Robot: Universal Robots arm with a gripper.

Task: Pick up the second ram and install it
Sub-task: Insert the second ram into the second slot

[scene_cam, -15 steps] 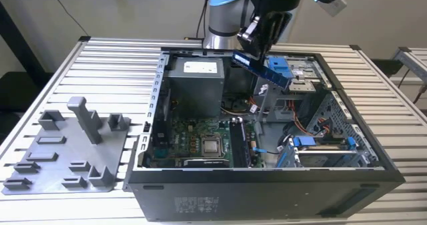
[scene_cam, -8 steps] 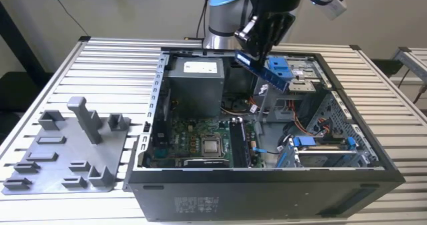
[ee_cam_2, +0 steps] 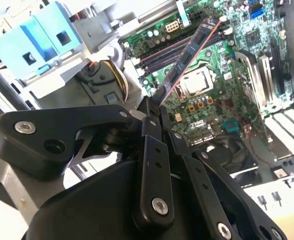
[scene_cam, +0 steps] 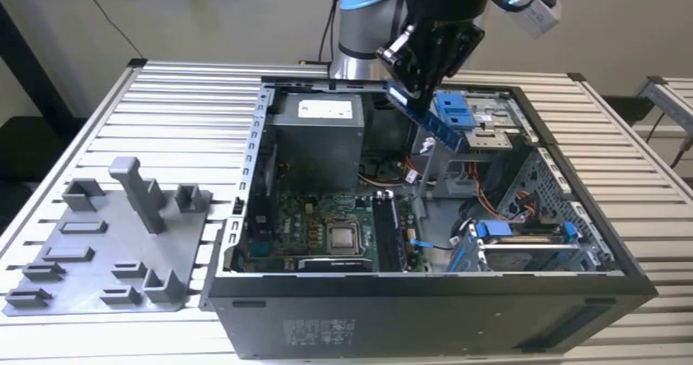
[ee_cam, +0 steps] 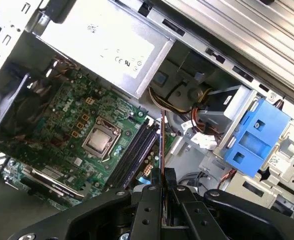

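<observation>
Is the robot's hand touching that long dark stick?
Touching. In the second wrist view the hand pinches the second ram, with no gap between them.

gripper: I see its black fingers clamped on the second ram.
second ram: tilted, crossing in front of the memory slots, beside the CPU on the green motherboard.
blue bracket: beyond the board's edge.

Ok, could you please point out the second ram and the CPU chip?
second ram (ee_cam_2: 190, 51): second wrist view, middle of its dark face.
CPU chip (ee_cam: 101, 140): first wrist view, centre of its silver lid.
</observation>
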